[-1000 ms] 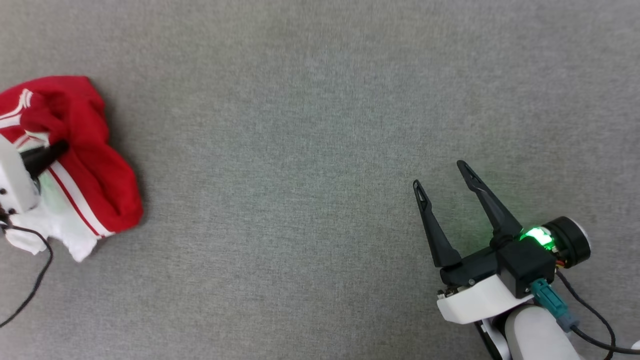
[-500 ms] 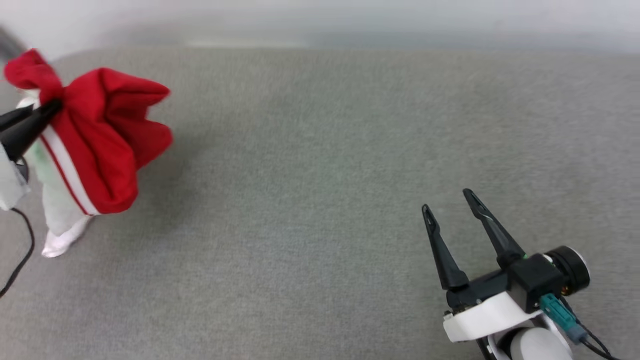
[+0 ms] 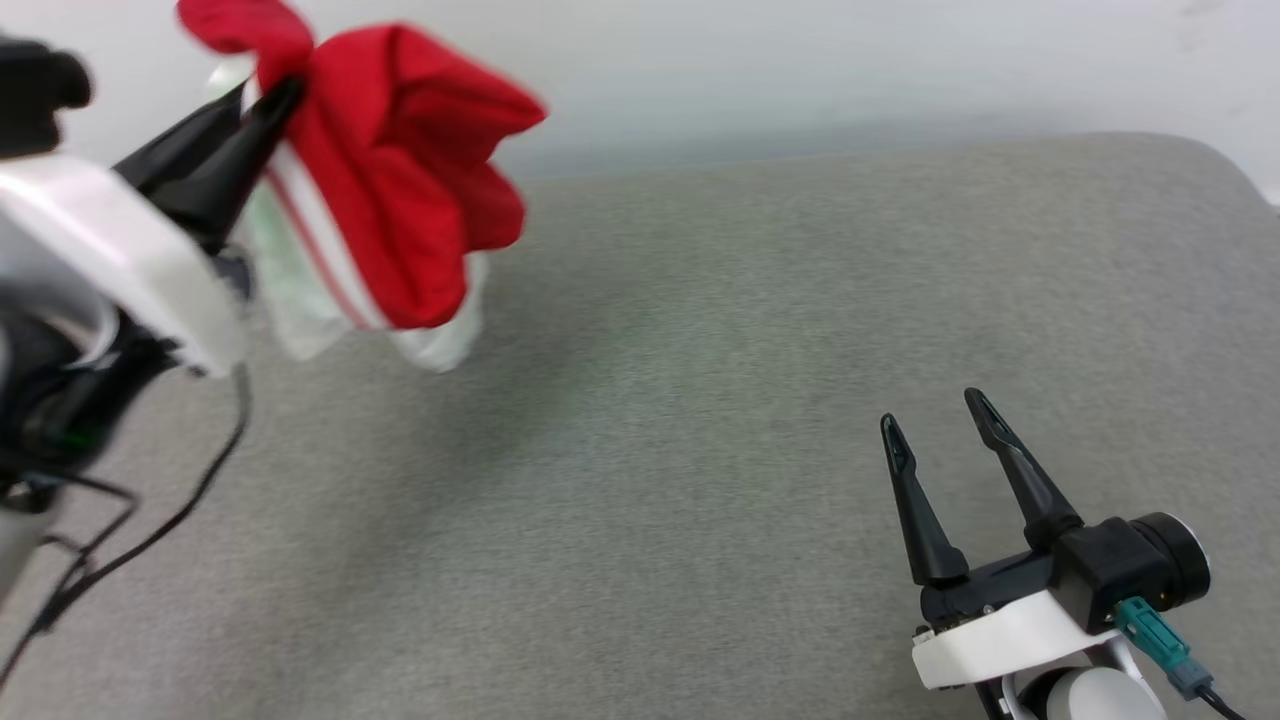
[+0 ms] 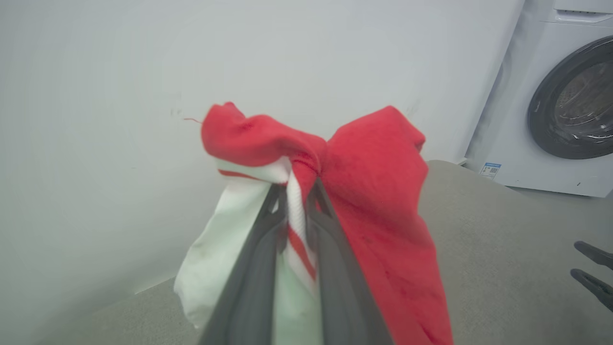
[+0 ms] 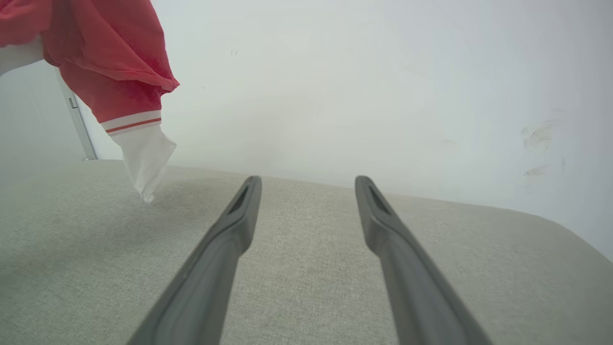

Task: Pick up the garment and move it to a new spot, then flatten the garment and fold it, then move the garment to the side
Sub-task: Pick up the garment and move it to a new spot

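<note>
You are holding the garment [image 3: 410, 190] up with the left gripper [image 3: 280, 95], its two fingers pinching together on a bunched fold at the red-and-white striped trim. The garment is hanging in the air over the far left part of the grey table [image 3: 700, 480], a white sleeve end pointing down toward the table top. The right gripper [image 3: 930, 410] is hovering over the table's near right part, its fingers standing apart and gripping nothing.
</note>
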You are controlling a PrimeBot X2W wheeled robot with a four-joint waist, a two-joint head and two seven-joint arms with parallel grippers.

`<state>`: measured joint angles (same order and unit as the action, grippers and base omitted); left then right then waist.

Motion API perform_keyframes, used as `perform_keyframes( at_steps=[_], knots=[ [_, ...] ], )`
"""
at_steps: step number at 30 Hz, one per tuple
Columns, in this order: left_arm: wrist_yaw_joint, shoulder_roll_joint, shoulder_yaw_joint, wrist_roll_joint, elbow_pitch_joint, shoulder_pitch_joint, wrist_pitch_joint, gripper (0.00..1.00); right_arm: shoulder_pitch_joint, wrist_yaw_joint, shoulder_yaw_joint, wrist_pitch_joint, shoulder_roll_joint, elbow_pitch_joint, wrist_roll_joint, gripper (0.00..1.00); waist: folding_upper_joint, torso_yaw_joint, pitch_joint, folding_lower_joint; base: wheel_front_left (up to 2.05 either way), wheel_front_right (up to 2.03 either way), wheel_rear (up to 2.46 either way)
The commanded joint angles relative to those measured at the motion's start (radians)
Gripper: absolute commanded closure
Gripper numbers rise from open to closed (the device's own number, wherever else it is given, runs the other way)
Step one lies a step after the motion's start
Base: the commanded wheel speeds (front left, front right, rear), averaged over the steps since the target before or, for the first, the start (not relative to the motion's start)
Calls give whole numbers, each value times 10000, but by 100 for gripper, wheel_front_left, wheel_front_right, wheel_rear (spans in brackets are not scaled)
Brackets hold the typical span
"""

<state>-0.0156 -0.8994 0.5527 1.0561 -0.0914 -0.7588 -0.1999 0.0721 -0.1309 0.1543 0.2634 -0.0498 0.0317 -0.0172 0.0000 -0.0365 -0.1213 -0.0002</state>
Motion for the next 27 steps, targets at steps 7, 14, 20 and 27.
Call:
perform_keyframes(
  at_steps=[7, 14, 20, 27],
  knots=[
    [-784, 1681, 1308, -1638, 140, -708, 181, 100, -2, 3, -101, 19, -7, -168, -97, 0, 0, -1119, -231, 2, 0, 0, 0],
    [-802, 3355, 2733, -2046, 623, -173, 189, 100, 194, 3, -612, 21, -1, -411, -352, 0, 0, -1638, -655, 2, 0, 0, 0],
    [-658, 5283, 4080, -2526, 2177, 85, 428, 100, 508, 3, -1326, 21, 0, -548, -559, 0, 0, -1982, -1055, 2, 0, 0, 0],
    [-344, 6899, 4826, -2997, 4141, -149, 1236, 0, 642, 3, -1533, 21, -1, -472, -822, 0, 0, -2098, -1196, 2, 0, 0, 0]
  ],
)
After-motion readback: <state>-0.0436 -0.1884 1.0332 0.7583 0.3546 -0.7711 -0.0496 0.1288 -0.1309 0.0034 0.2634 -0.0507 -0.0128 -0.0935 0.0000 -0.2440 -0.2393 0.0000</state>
